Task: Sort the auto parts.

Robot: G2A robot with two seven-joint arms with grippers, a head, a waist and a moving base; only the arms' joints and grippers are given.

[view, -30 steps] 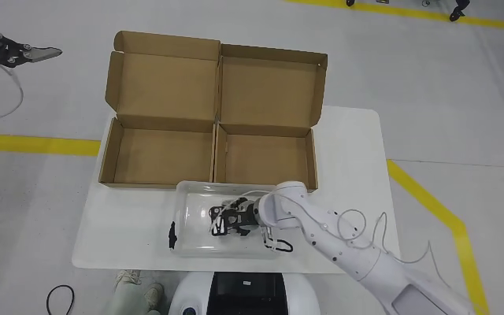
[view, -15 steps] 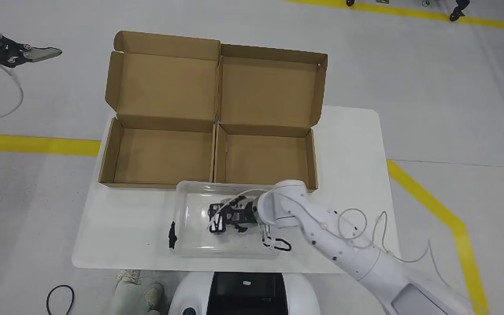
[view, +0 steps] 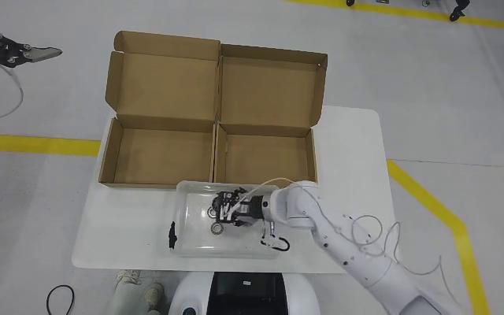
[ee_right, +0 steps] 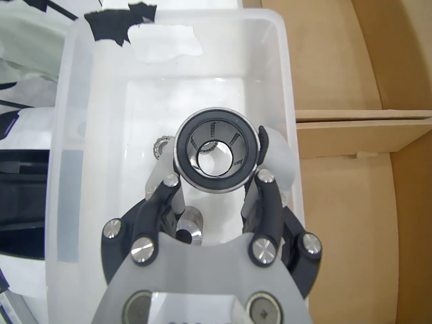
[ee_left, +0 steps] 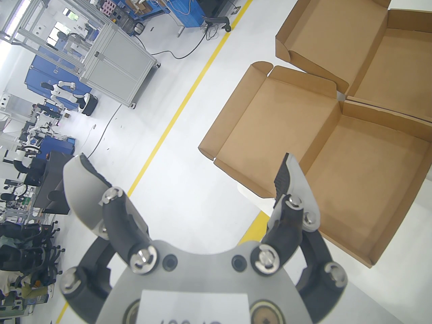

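The right hand (ee_right: 216, 156) (view: 236, 211) sits inside the clear bin (ee_right: 168, 15) (view: 189, 236), its fingers (ee_right: 270, 150) closed on a round bearing sleeve (ee_right: 184, 156), one finger on each side of the metal shell. The sleeve's black-rimmed open end faces back toward the wrist, so you can see straight through the bore. On the bin floor just past the fingertips lies a small ring bearing (ee_right: 161, 146) (view: 216, 228), and a metal cylinder (ee_right: 189, 227) rests under the hand's knuckles. A scrap of black tape (ee_right: 111, 23) (view: 172, 234) clings to the bin's end wall ahead of the hand. The two open cardboard boxes (ee_right: 324, 69) (view: 161, 153) stand alongside it on the white surface (view: 354, 157). The left hand (ee_left: 184, 170) (view: 27, 53) hangs well apart over the floor, fingers spread wide with nothing between them, the boxes (ee_left: 280, 129) out ahead of it.
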